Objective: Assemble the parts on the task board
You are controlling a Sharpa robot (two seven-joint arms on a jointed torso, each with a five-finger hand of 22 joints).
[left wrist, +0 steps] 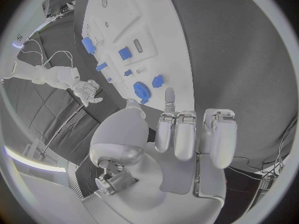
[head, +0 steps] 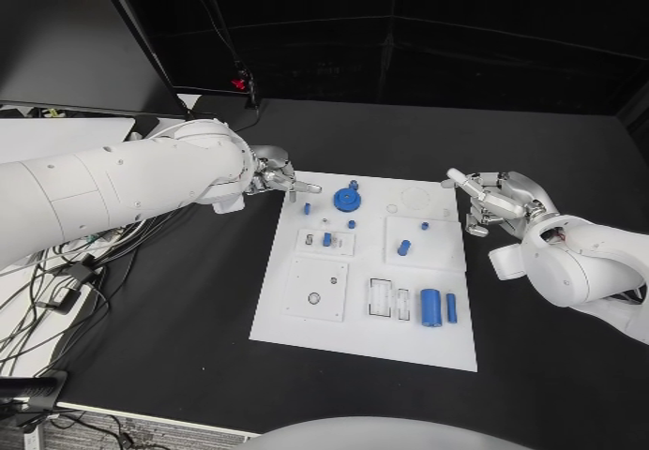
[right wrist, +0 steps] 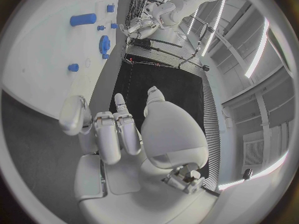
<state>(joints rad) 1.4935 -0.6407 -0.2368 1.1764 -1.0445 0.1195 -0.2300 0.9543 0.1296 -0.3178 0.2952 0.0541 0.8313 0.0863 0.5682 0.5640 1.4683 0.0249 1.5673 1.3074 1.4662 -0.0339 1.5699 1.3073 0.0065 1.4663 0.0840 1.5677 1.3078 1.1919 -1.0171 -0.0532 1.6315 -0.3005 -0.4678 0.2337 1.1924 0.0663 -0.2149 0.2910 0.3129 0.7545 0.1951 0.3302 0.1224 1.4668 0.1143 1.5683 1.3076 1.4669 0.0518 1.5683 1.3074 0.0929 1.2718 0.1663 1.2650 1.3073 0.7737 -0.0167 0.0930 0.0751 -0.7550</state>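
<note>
Hovering over the far left corner of the task board: left robot hand, fingers curled in loosely with one stretched toward the blue gear, nothing between them and no contact with the gear. Seen from the left wrist view as well, left robot hand above the black table, the extended fingertip near the gear but apart from it.

Held off the far right corner of the board, above the table: right robot hand, fingers partly curled, one pointing toward the board, empty. Same in the right wrist view, right robot hand gripping nothing.

Lying in the middle of the table, long side running from the near edge to the far edge: the white task board. Sitting near the board's far edge, left of centre: the blue gear with a small blue peg just beyond it. Resting near the board's near right part: a large blue cylinder with a thinner blue bar just beside it on the right. Standing on the small white plate toward the right edge: a short blue pin. Scattered across the left half: several smaller blue pieces, too small to identify.
</note>
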